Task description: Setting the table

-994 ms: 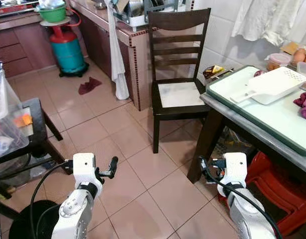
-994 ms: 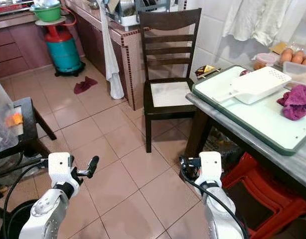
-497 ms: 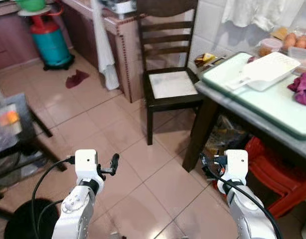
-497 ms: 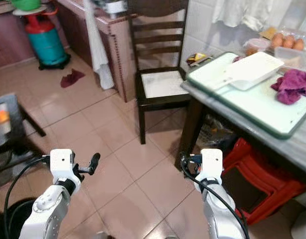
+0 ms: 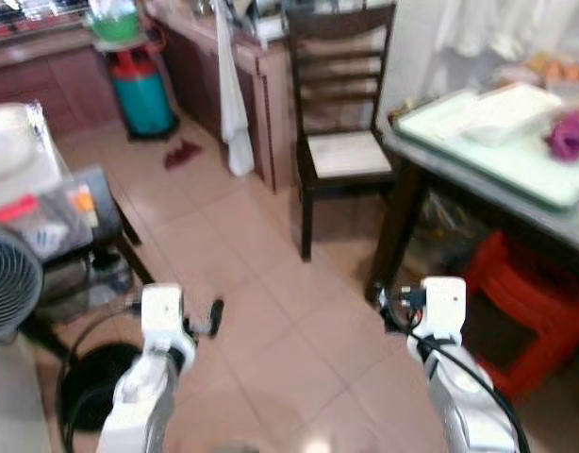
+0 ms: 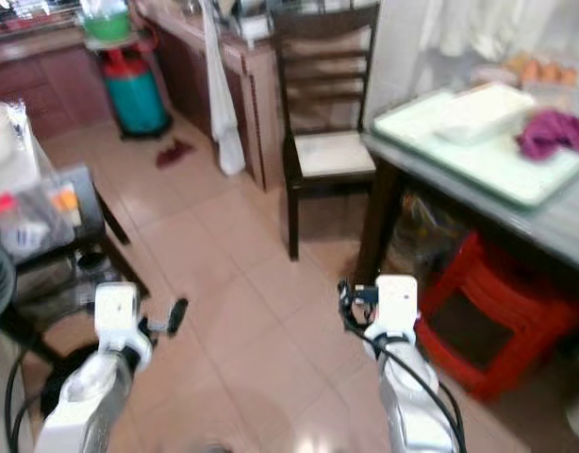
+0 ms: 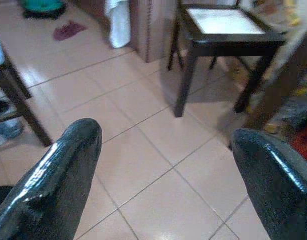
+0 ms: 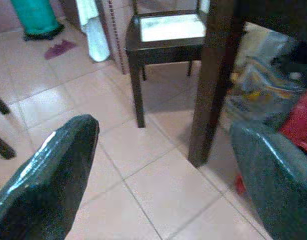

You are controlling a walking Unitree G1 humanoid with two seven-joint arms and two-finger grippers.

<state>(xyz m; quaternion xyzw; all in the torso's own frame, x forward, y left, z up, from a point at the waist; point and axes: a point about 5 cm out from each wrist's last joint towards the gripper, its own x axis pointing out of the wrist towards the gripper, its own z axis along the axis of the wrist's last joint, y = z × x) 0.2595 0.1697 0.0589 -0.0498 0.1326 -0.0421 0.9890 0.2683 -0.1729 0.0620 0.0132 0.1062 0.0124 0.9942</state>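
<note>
a dark wooden chair (image 5: pixel 339 142) stands on the pink floor tiles (image 5: pixel 261 311), ahead between the two arms, its pale seat tucked beside a table leg (image 5: pixel 397 236). farther off, past the chair, a white towel (image 5: pixel 232 94) hangs from the counter edge. a teal gas cylinder (image 5: pixel 143 94) sits beyond it, a dark red rag (image 5: pixel 183 153) lying near. a red plastic stool (image 5: pixel 525 302) rests under the table, and a fan (image 5: pixel 8 278) stands on the left.

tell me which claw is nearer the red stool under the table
Right. The right claw hangs open just beside the red stool, by the table leg; the left claw hangs open across the tiled floor, far from it.
</note>
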